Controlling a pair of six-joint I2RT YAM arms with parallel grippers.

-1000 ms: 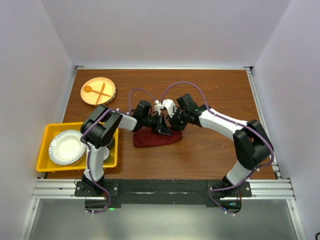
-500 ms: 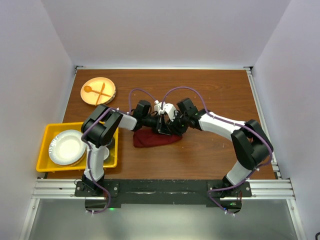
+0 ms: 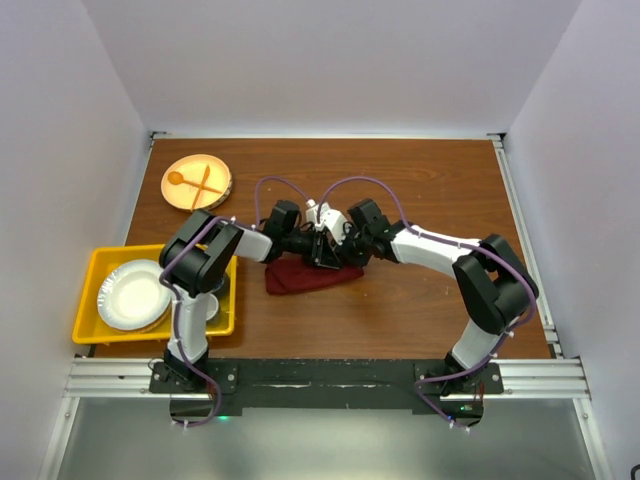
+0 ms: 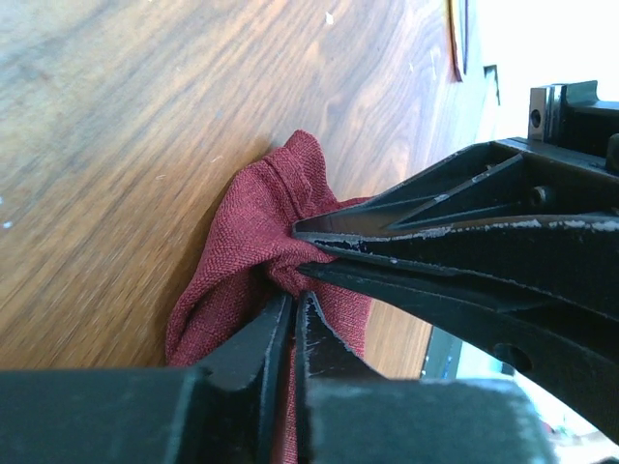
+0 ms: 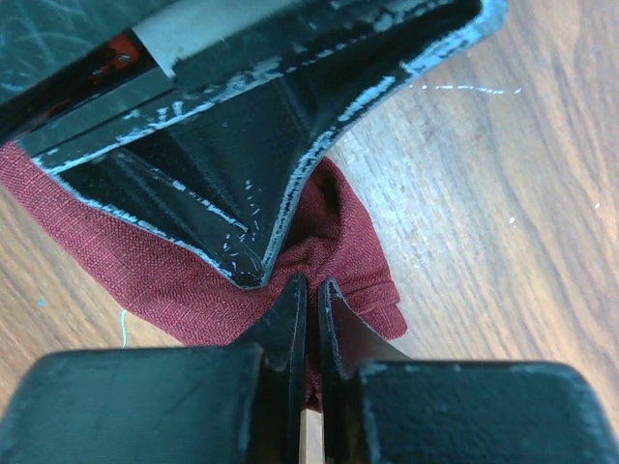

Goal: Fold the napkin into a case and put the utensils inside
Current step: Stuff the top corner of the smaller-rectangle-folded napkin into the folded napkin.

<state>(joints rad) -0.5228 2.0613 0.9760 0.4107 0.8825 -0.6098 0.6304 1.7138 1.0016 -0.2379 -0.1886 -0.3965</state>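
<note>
**One napkin, folded mid-bench, pinched by both tools**

There is one maroon napkin [image 3: 300, 278]. It lies folded into a long, narrow strip at the middle of the wooden bench [image 3: 440, 180], a little left of centre. It is mostly flat, with only the pinched edge raised.

Two tools meet over its far right edge. The left tool [image 3: 320, 252] reaches in from the left and the right tool [image 3: 336, 250] from the right, tips almost touching. In the left wrist view the left tool's fingers [image 4: 261, 338] stand nearly together, with only a thin slit between them. The cloth [image 4: 242, 242] gathers at their tips and shows in the slit, so they are closed on the napkin. The right tool [image 4: 302, 235] comes in from the right, its jaws pressed together on a raised ridge of the same cloth. The right wrist view agrees: its own jaws are closed to a sliver on the napkin [image 5: 145, 280], with the left tool [image 5: 247, 280] just above.

From above, the tools and their wrists hide the napkin's far edge and the pinch itself. Each wrist view cuts off most of the cloth.

Farther out, at the near left, one yellow bin [image 3: 90, 262] holds a white dish [image 3: 133, 295]. I cannot tell whether that is one dish or a stack. At the far left sits one round plate [image 3: 215, 196] bearing one orange spoon [image 3: 177, 179] and one orange fork [image 3: 208, 172], crossed.
</note>
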